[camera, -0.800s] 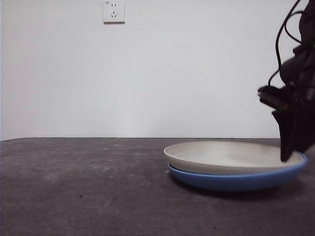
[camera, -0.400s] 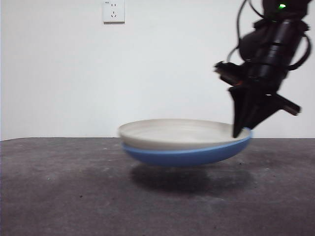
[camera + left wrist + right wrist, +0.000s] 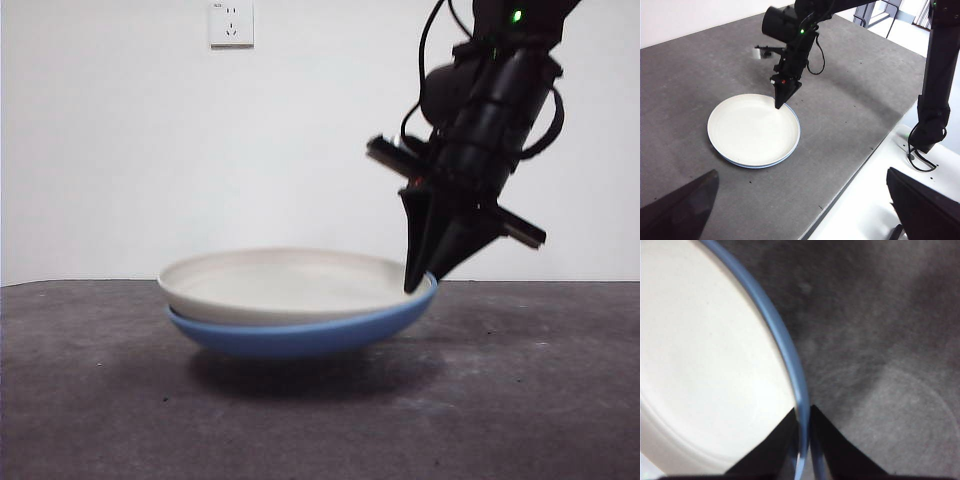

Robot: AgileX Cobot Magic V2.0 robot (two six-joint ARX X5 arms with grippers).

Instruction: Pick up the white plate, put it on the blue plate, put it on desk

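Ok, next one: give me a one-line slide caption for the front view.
Right gripper shut on the rim of the stacked white plate and blue plate, holding both just above the desk.

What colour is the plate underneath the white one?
The blue plate is glossy medium blue, clearest in the front view.

Soft, even light fills the front view; the wall is bright and plain, without glare. A broad, diffuse shadow lies on the desk under the blue plate. The right gripper reads as a dark silhouette with little detail. The right wrist view is soft and blurred throughout; the left wrist view is sharper, though its own jaws are dark and out of focus.
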